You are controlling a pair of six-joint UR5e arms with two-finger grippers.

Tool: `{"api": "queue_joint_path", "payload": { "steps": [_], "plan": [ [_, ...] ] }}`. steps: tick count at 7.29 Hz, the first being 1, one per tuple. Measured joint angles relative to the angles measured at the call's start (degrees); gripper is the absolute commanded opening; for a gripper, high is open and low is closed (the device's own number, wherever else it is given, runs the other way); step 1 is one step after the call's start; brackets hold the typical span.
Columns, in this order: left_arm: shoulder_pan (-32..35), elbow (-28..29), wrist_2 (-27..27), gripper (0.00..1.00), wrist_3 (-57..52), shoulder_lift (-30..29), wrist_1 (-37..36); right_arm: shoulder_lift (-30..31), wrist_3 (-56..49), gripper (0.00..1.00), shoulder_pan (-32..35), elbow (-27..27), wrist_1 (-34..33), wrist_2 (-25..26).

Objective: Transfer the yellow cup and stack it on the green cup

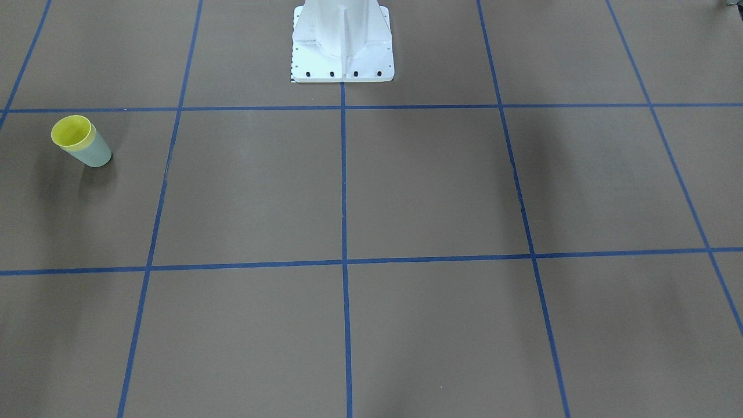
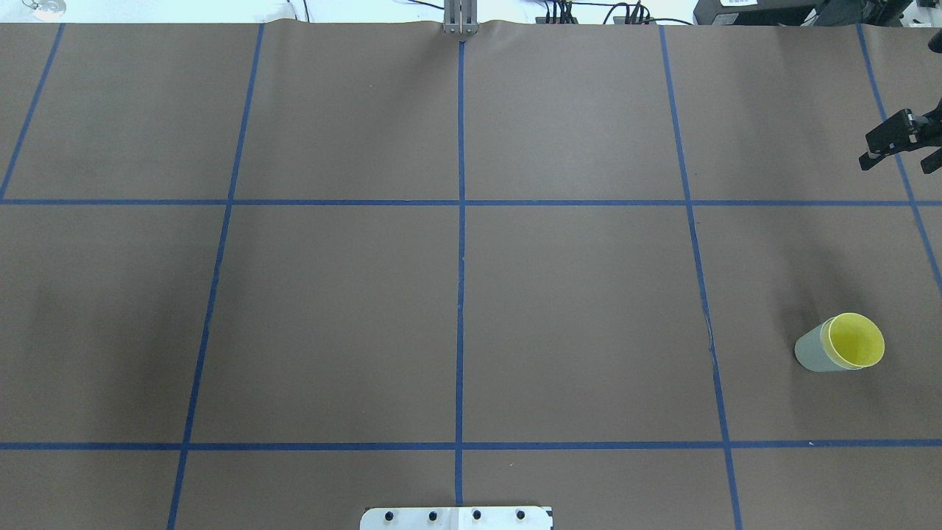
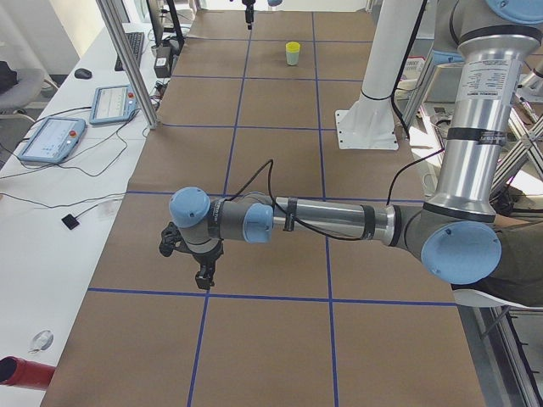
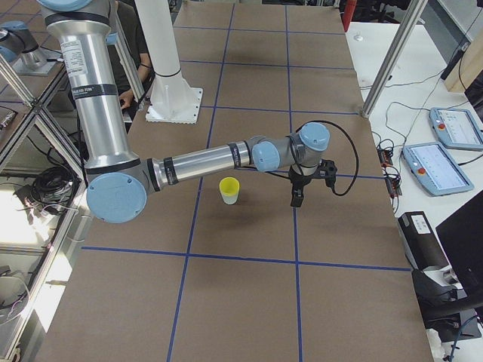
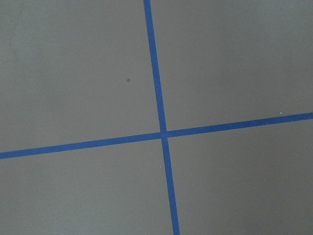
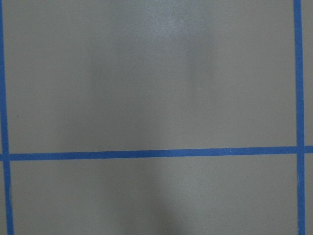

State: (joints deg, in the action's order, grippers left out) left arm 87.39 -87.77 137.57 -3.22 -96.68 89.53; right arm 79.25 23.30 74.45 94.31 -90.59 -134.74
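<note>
The yellow cup (image 1: 71, 132) sits nested inside the green cup (image 1: 97, 154), and the pair stands upright on the brown table at the robot's right. Overhead, the yellow cup's rim and inside (image 2: 857, 341) show above the green wall (image 2: 809, 352). The pair also shows in the right view (image 4: 229, 186). My right gripper (image 2: 898, 162) hangs at the overhead view's right edge, farther out than the cups and apart from them; its jaws look open and empty. My left gripper (image 3: 204, 275) shows only in the left view, low over the table's left end; I cannot tell whether it is open or shut.
The white robot base plate (image 1: 342, 58) is bolted at the table's robot-side middle. Blue tape lines grid the brown table cover (image 2: 574, 309). Tablets (image 4: 453, 128) and cables lie on the white bench beyond the far edge, next to an aluminium post (image 4: 389, 60).
</note>
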Motion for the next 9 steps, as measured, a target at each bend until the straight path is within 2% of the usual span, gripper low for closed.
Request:
{"api": "queue_joint_path", "payload": {
  "steps": [5, 9],
  "plan": [
    [-0.46, -0.78, 1.05, 1.0, -0.05, 0.26, 0.45, 3.58, -0.45, 1.0, -0.94, 3.6, 0.44, 0.68],
    [-0.77, -1.65, 0.98, 1.0, 0.11, -0.14, 0.82, 0.77, 0.07, 1.0, -2.28, 1.74, 0.98, 0.74]
  ]
}}
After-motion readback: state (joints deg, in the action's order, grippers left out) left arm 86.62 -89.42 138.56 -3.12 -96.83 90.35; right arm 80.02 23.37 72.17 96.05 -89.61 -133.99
